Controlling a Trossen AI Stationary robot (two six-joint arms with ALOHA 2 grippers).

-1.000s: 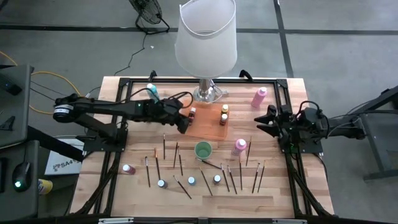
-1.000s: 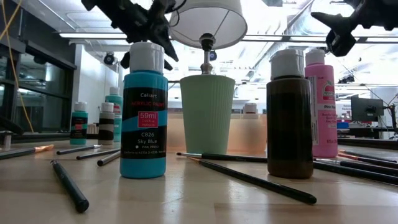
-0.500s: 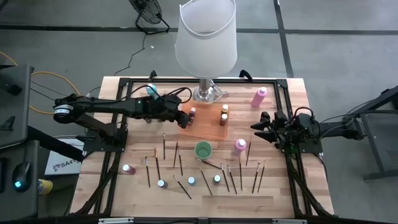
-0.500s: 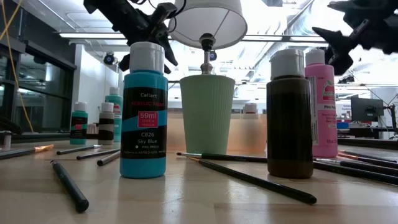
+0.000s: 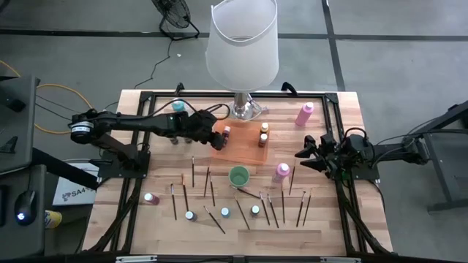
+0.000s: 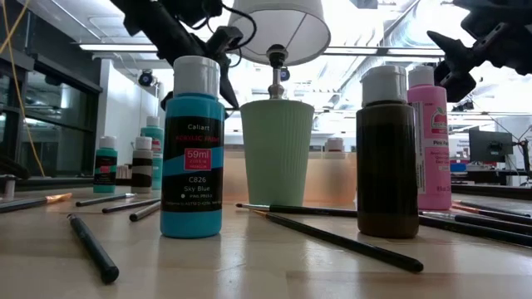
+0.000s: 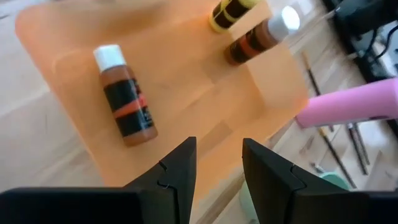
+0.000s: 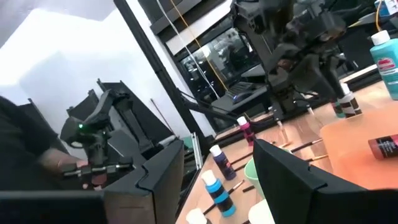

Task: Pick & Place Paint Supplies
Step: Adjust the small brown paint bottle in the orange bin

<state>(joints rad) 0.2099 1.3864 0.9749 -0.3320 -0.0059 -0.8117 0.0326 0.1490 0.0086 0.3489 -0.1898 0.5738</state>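
lamp [image 5: 243,44] far edge | green cup [image 5: 238,176] mid-table | orange tray [image 5: 245,144]

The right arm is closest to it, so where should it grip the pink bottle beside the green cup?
Grip the pink bottle around its straight body, below the cap, coming level from the right gripper's side. It stands upright, and the green cup blocks the opposite side.

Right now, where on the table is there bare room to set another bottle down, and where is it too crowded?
Bare wood shows along the table's front edge and between the lamp base and pink bottle. The orange tray has open floor. Crowded: around the green cup, among brushes and small bottles.
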